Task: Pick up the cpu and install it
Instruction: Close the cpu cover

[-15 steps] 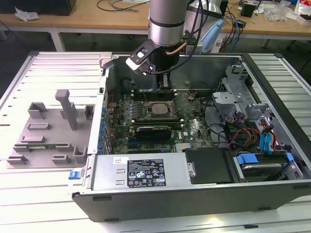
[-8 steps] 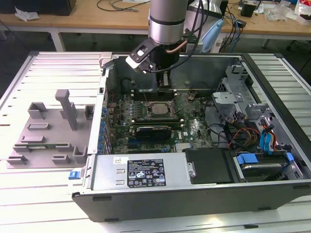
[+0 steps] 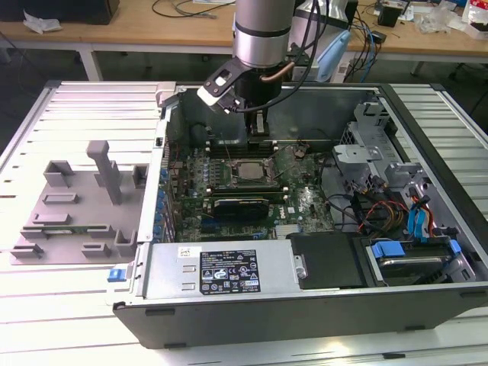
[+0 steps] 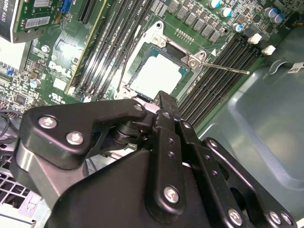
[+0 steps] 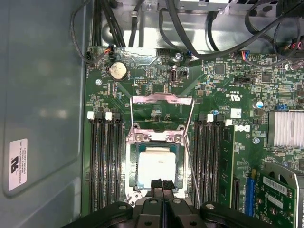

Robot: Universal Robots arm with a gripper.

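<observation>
Pressed together at the gripper (image 5: 162,183): tip against tip, nothing pinched. Aimed straight down into the open computer case (image 3: 427,114), carrying no part.

Directly beneath, and a shade toward the socket's middle from the tips: the cpu (image 5: 156,166). Lying flat, silvery top up, inside the socket frame (image 5: 132,166), so by the look of it already seated. Overlapped by the tips along its near edge in both wrist views; touching or a little above, cannot tell. Close to square, so no long axis worth aligning to. Edges parallel to the memory slots (image 5: 104,161) flanking the socket on two sides.

Beyond the cpu, on the side of the socket away from the tips: the load plate (image 5: 161,99), hinged open and tipped back, not clamped down. Beside the socket, the thin retention lever (image 4: 228,69), swung free.

Farther out, around all of this: the motherboard (image 5: 223,85), with the socket near its middle, nearer the case wall at the back of the exterior view than the wall at its front. Only one arm here, hence no question of which is nearer.
</observation>
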